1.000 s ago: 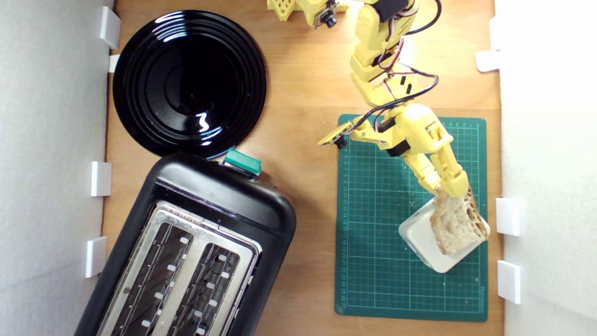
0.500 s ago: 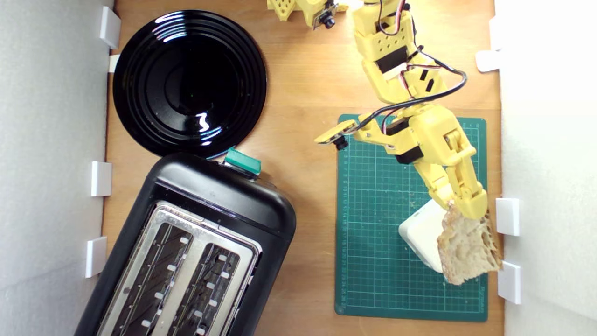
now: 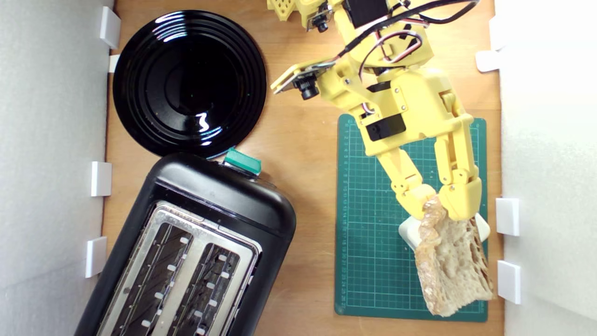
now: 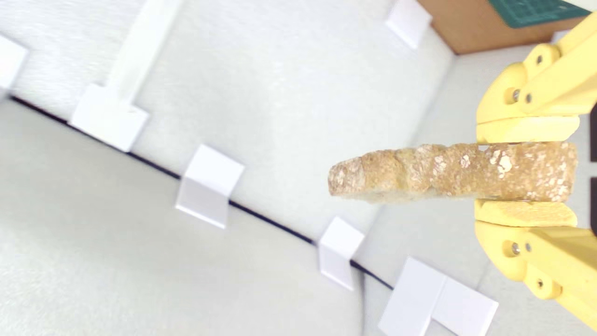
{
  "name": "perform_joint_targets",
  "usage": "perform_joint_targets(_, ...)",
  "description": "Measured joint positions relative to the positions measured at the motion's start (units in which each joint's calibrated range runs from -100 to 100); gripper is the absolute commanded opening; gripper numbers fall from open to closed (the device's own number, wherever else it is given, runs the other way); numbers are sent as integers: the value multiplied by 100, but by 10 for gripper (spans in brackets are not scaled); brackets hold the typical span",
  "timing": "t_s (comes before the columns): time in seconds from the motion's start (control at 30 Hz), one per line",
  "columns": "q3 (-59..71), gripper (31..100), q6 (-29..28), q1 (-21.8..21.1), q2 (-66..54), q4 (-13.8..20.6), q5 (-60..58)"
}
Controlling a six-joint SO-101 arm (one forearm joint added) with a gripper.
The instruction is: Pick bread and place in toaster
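Your gripper is clamped on the bread, one yellow finger pressed on each flat face of the slice, and in the wrist view you see the crust edge-on, squeezed between the two pads. The pinch sits at one end of the slice; the rest of it sticks out past the fingertips, so its long axis carries on along the line of the fingers, pointing away from the arm toward the near edge of the exterior view. There you see the pale holey crumb facing up and slightly toward the exterior view's right, with the tan crust running down the left side of the slice. The bread hangs over the near right corner of the green cutting mat, its far end overlapping a cream rounded block that rests on the mat. Your yellow arm reaches in from the far edge of the wooden table. The toaster stands well apart at the exterior view's near left, both slots open upward and its green lever on the far end. Just beyond the lever lies a round black plate. White foam walls with white brackets close in both sides.
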Motion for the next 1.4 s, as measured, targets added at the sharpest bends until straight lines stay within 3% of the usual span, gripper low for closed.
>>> perform_joint_targets(0.3, 0, 595, 197, 622, -437, -18, 8)
perform_joint_targets(0.53, 0, 595, 243, 1519, -874, 44, 8)
perform_joint_targets(1.0, -9, 597, 1345, 1977, -1504, 9, 51)
perform_joint_targets(1.4, -2376, 595, 1646, 2517, -1453, 44, 2746)
